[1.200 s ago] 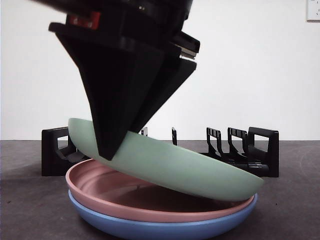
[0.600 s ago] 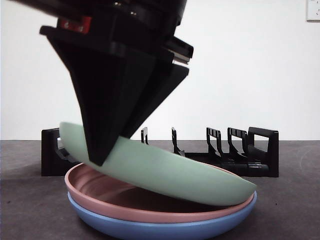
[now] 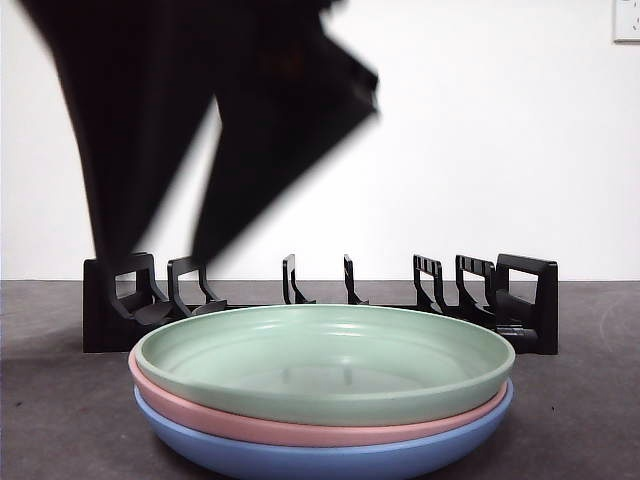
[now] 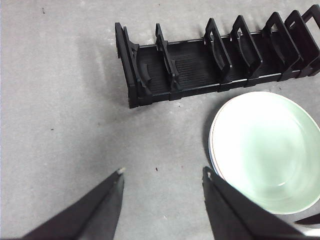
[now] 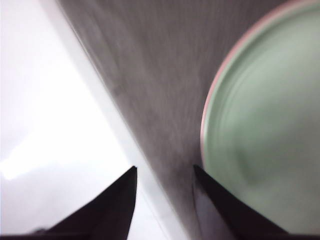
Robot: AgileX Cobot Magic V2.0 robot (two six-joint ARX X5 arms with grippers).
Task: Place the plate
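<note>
Hovering blurred at the left, the right gripper [image 3: 150, 250] is spread and empty; the left gripper [image 4: 162, 172] (waiting) gapes too. Further right, the green plate [image 3: 325, 360] sits nested atop the pink plate [image 3: 200, 415]. A careless retreat might clip its rim.

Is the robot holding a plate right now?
No. Both grippers are empty with jaws open: the left gripper and right gripper. The green plate rests on the stack.

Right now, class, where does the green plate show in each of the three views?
Front view: green plate at lower centre, topping the stack.
Left wrist view: at the right edge, beside the black rack.
Right wrist view: fills the right side, blurred.
Shared landmark: the pink plate rim beneath it.
</note>
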